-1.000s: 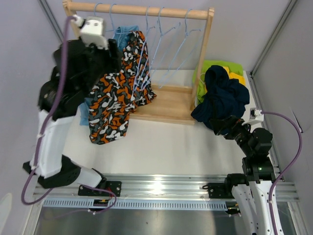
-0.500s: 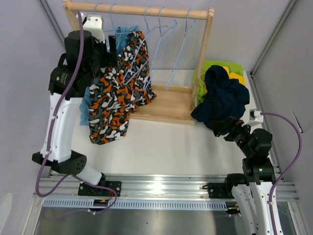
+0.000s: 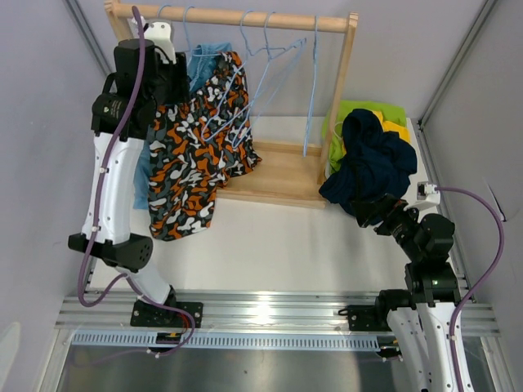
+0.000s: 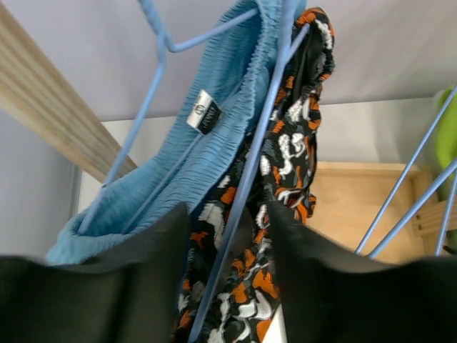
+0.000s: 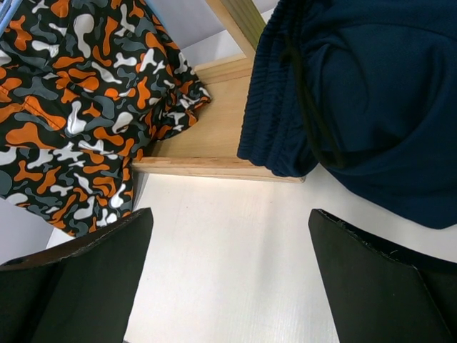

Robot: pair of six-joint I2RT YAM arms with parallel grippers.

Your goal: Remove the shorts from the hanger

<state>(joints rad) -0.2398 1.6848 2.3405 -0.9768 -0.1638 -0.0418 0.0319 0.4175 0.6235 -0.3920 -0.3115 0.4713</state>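
The camouflage shorts [image 3: 194,143] hang from a blue hanger [image 3: 214,114] at the left end of the wooden rack [image 3: 245,17]. The light blue shorts [image 3: 209,55] hang just behind them. My left gripper [image 3: 181,82] is raised to the rail. In the left wrist view it [image 4: 225,214] is open, its jaws either side of the camouflage waistband [image 4: 285,150] and a hanger wire [image 4: 246,179], with the light blue shorts [image 4: 214,136] to the left. The navy shorts [image 3: 372,159], lime green shorts [image 3: 368,109] and yellow shorts [image 3: 398,127] lie heaped at the right. My right gripper [image 3: 365,211] is open and empty, held well above the table beside the navy shorts [image 5: 371,93].
Several empty blue hangers [image 3: 274,57] hang on the rail. The rack's wooden base [image 3: 278,175] lies on the white table [image 3: 286,245], and its right post [image 3: 339,90] stands against the heap. Grey walls close in on both sides.
My left arm has come down and reached in to the left end of the rail, bringing its gripper onto the hanging shorts. The empty hangers have swung. The right arm has not moved.
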